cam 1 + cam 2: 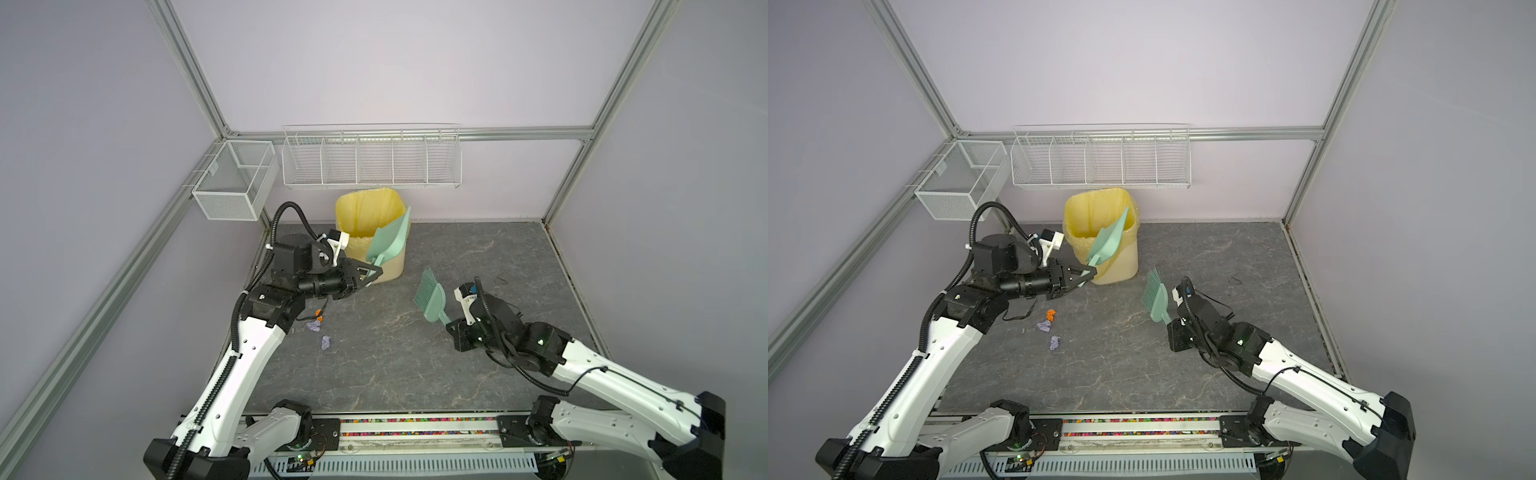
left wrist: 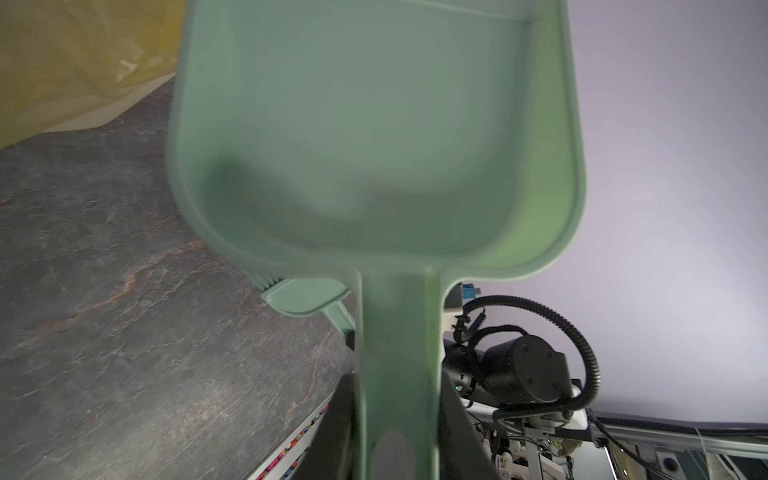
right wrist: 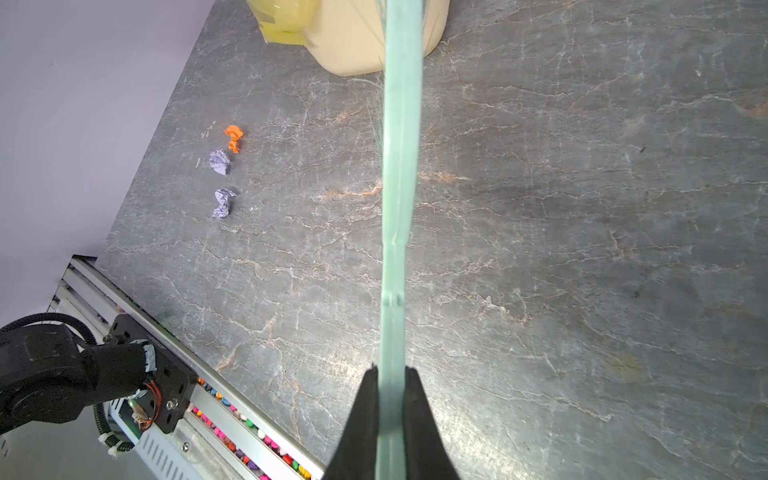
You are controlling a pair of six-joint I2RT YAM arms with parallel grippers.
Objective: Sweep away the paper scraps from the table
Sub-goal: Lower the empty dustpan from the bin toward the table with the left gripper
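Note:
Three paper scraps lie on the left of the table [image 1: 436, 374]: an orange one [image 1: 1051, 314] [image 3: 234, 138] and two lilac ones [image 1: 1044, 326] [image 1: 1054, 343], under and beside my left arm. My left gripper [image 1: 377, 272] [image 2: 397, 415] is shut on the handle of the mint-green dustpan [image 1: 388, 243] [image 2: 374, 145]. The pan is tipped up against the rim of the yellow-lined bin [image 1: 370, 224], and its inside shows nothing in it. My right gripper [image 1: 451, 324] [image 3: 391, 374] is shut on the handle of the green brush [image 1: 430, 297] [image 3: 399, 166], held above the table's middle, bristles pointing toward the bin.
A mesh basket [image 1: 237, 178] and a long wire rack [image 1: 372, 156] hang on the back walls. A rail with coloured beads [image 1: 415, 428] runs along the table's front edge. A small dark squiggle [image 1: 503, 279] lies at the back right.

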